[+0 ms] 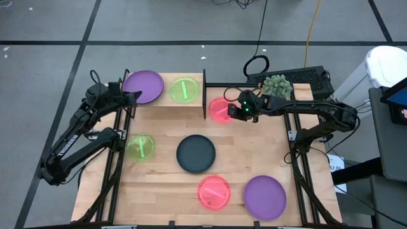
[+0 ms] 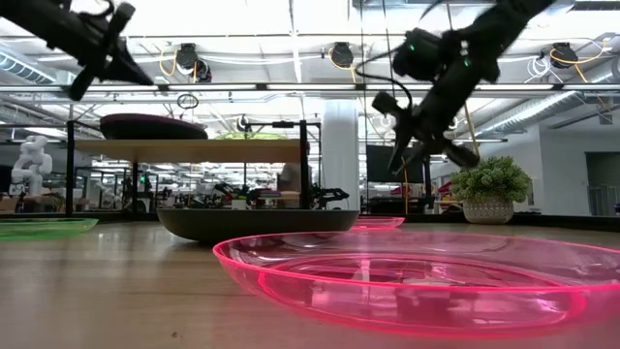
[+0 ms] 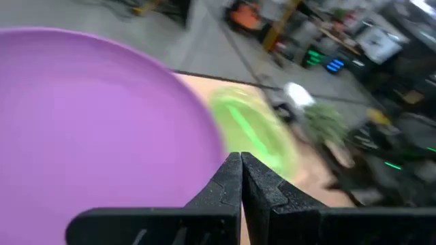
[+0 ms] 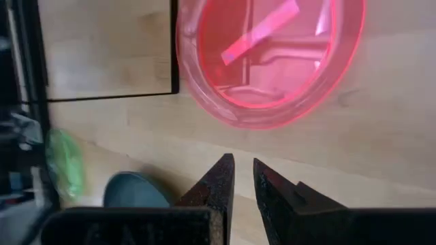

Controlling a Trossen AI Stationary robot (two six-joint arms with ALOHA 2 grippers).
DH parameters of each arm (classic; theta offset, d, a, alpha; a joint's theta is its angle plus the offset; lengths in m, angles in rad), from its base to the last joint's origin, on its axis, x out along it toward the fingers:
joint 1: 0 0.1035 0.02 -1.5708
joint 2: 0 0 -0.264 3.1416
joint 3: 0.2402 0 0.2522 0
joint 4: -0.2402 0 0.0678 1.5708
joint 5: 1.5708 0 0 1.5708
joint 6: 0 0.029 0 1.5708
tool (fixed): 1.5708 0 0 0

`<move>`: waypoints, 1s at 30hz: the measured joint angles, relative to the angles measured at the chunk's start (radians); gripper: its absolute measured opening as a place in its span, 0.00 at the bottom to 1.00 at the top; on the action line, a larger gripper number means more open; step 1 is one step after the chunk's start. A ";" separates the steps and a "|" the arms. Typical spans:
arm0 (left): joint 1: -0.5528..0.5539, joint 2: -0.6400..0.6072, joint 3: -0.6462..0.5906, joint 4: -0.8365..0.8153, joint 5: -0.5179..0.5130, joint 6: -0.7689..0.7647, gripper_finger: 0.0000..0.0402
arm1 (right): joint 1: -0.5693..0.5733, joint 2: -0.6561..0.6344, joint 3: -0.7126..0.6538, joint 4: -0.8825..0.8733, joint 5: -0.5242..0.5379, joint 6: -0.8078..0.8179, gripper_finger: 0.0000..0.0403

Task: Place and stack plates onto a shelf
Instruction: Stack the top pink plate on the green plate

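I note two purple plates (image 1: 144, 86) (image 1: 265, 196), two green (image 1: 184, 89) (image 1: 140, 147), two translucent pink (image 1: 219, 110) (image 1: 213, 192), one dark teal-black (image 1: 195, 153); shelf (image 1: 166, 108) light wood, black end panels.

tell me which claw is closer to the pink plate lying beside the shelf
The right claw: it hovers at the edge of the translucent pink round plastic plate beside the wooden shelf. The left claw is across the shelf, by the matte purple plate.
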 joint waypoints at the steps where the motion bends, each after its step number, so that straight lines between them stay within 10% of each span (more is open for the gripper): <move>1: -0.019 0.000 0.010 0.001 0.016 0.004 0.00 | -0.002 0.000 -0.030 0.049 -0.001 0.023 0.12; 30: -0.452 0.058 0.041 -0.003 0.068 0.056 0.07 | -0.006 0.023 -0.180 0.185 0.207 0.158 0.26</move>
